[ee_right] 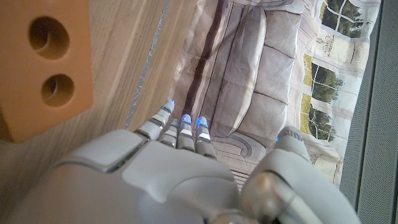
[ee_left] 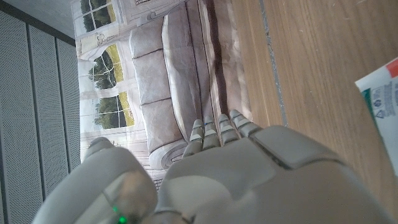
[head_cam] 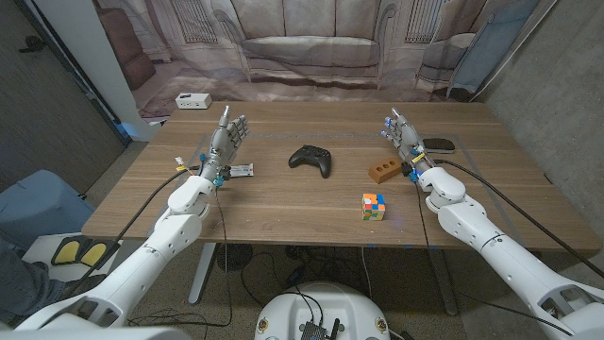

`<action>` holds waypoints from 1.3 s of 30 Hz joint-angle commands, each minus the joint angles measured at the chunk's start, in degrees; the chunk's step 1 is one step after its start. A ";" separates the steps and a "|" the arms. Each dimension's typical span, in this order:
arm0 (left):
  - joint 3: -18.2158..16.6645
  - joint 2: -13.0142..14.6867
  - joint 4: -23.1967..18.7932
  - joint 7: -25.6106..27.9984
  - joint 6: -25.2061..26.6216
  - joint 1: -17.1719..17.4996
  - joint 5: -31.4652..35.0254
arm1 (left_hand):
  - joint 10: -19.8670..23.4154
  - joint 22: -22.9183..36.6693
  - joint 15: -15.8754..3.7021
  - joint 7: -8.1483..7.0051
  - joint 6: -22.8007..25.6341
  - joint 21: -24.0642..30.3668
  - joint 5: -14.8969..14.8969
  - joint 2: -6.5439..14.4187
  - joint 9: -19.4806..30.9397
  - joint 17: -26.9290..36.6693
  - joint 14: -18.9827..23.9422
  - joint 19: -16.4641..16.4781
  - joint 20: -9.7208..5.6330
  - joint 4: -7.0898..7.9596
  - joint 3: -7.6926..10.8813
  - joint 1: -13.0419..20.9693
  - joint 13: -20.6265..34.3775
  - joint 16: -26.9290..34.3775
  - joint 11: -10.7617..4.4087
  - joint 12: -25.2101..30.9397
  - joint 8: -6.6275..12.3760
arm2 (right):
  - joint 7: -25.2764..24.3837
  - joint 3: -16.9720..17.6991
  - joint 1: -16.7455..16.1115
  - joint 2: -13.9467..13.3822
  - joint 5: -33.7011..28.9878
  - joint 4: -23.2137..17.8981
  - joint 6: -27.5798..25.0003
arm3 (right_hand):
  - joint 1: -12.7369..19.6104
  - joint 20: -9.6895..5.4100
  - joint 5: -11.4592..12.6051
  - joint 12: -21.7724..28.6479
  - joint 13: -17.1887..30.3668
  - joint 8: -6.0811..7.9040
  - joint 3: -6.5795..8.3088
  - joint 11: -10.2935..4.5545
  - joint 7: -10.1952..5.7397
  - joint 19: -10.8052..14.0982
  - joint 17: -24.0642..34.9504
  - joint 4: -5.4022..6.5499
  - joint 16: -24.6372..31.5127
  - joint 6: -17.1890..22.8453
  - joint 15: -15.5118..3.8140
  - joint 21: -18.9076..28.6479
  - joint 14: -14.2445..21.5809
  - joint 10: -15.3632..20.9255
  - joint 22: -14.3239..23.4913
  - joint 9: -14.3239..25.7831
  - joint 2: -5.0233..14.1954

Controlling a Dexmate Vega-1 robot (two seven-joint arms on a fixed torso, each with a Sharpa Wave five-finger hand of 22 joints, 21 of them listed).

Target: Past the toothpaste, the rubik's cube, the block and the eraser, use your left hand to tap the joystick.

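1. Your left hand (head_cam: pixel 226 140) is up over the table's left side. Fingers are straight and apart, w/ nothing in them. It's free, so it's ready to tap.
2. In the left wrist view that hand (ee_left: pixel 249 174) points its fingers toward the couch backdrop, w/ the wood beside it.
3. Just beside your left hand lies the toothpaste (head_cam: pixel 240 170), a small white pack. You can see its corner (ee_left: pixel 382 99) in the left wrist view too. It's close, so go over it or around it.
4. Next out is the joystick (head_cam: pixel 311 160), black, near the table's middle. Nothing touches it. That's the thing to tap, and the way from your left hand looks open.
5. Past it sits the block (head_cam: pixel 382 170), orange-brown w/ holes, near your right hand (head_cam: pixel 404 140).
6. The rubik's cube (head_cam: pixel 374 206) sits nearer the front edge, apart from the rest.
7. Your right hand is up too, fingers straight, holding nothing. It looks parked, I think, bc this job is for the left.
8. A dark flat thing (head_cam: pixel 438 145) lies by the right hand. Maybe the eraser, can't tell.
9. A white box (head_cam: pixel 192 100) sits at the far left corner.
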 commanded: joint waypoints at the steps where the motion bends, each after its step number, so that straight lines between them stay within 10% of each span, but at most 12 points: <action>1: -0.36 0.21 -0.82 0.81 -1.47 0.78 0.87 | 0.62 0.17 0.08 -0.23 0.82 0.36 -0.02 -0.10 0.18 0.24 0.35 0.54 -0.08 -0.40 -0.07 0.70 0.17 0.16 -0.15 0.45 0.36 | -0.59 0.44 -1.60 -0.43 0.43 -1.71 -0.32 | 0.38 0.11 0.22 -0.08 0.21 0.30 0.48 0.17 -0.33 -0.08 0.21 0.04 -0.02 0.25 0.41 -0.22 -0.33 -0.41 0.07 0.27 0.37; 39: 0.57 2.85 -3.67 5.01 -4.48 0.80 9.00 | 2.39 0.17 -1.34 -1.94 4.98 0.10 -0.53 0.36 0.22 0.22 1.88 1.24 0.89 -0.95 -0.06 1.47 0.16 -0.06 -1.09 0.57 0.82 | -4.60 2.48 -5.26 -0.34 -0.14 -5.07 2.01 | 0.69 0.24 0.16 -0.32 0.26 0.34 0.69 0.42 -0.12 -0.48 0.27 -0.07 -0.31 0.62 0.45 -0.58 -0.88 -1.06 0.10 0.29 1.11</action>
